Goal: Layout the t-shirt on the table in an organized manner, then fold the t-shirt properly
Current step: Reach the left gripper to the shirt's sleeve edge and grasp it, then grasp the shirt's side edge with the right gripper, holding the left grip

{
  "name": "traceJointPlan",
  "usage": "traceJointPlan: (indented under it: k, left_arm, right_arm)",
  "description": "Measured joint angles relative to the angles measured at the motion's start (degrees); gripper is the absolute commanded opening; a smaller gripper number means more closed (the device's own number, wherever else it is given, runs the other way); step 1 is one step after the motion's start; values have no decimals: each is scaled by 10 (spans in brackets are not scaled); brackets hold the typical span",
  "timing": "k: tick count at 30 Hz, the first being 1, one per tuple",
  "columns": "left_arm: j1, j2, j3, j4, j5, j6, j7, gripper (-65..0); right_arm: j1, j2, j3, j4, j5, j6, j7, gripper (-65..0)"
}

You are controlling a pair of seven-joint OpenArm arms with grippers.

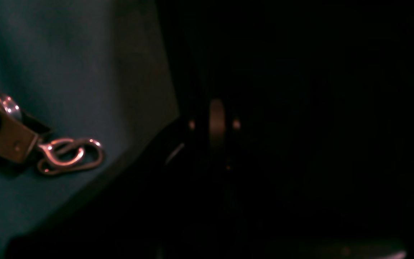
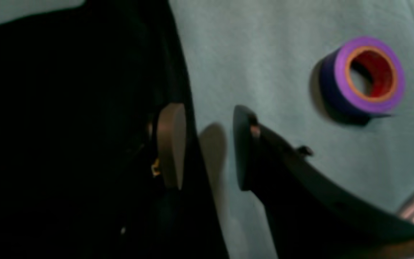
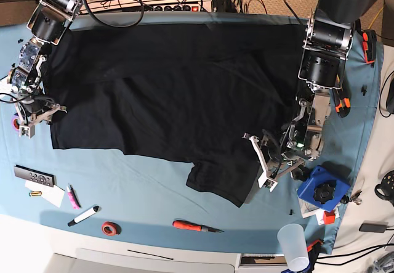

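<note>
On the table (image 3: pixel 184 180), the t-shirt (image 3: pixel 166 94) lay spread across the far half of the blue cloth, mostly flat, with one sleeve hanging toward the front edge and some folds bunched along its middle. You were in the layout step, by my reading, not the folding.

Your right gripper (image 2: pixel 207 145) sat at the shirt's side edge. One finger rested over the black fabric and the other stood on bare cloth, with a clear gap between them, so it gripped nothing. A purple tape roll (image 2: pixel 363 75) lay well apart from it on the cloth.

Your left gripper (image 3: pixel 271 156) was low at the opposite side of the shirt, near the sleeve. Its wrist view was almost black, and I could not tell whether the fingers were narrow on fabric or on nothing.

The next move probably called for both sides to be pinched and drawn outward, to flatten the middle folds before any fold. The stray sleeve needed straightening too.
</note>
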Motion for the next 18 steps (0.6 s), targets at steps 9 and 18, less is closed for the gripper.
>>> traceJointPlan:
  k: [9,18]
  left_arm:
    - [1,19,-1,0,0,-24,2,-589]
    - [1,21,-1,0,0,-24,2,-589]
  right_arm:
    - [3,3,2,-13,66,4,-33,-425]
    - [9,5,2,-9,141,51,-115,-650]
